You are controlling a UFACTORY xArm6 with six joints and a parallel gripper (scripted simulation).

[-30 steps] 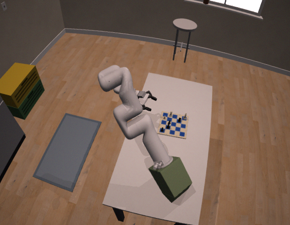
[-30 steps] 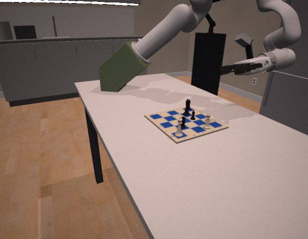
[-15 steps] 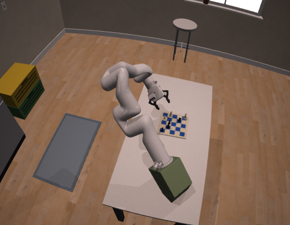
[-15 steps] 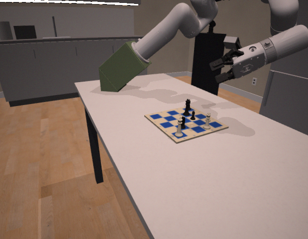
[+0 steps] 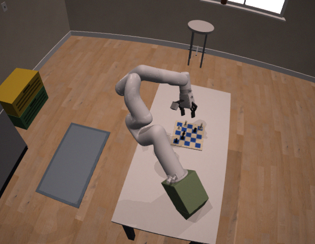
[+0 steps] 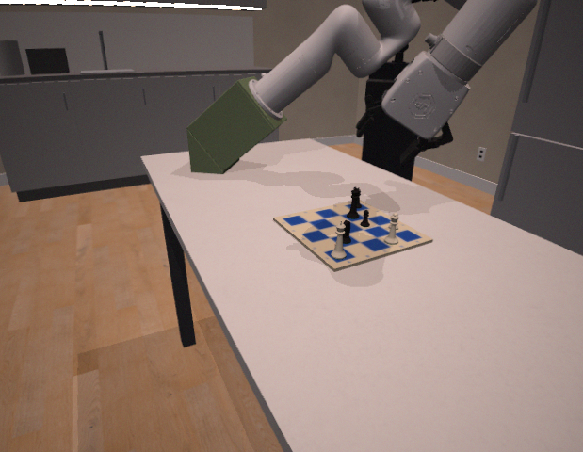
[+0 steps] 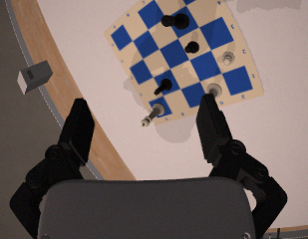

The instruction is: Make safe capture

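Observation:
My gripper is open and empty, above the table beyond the board's white-piece side. The blue and cream board carries several upright pieces. A tall white piece stands on a blue corner square, next to a black piece. Another white piece and a small white pawn stand near another corner. A black pawn, a tall black piece and a black corner piece stand beyond.
The board lies on a long white table. The arm's green base block stands at the table's far end from my gripper. The arm arches beside the board. No taken piece shows on the table.

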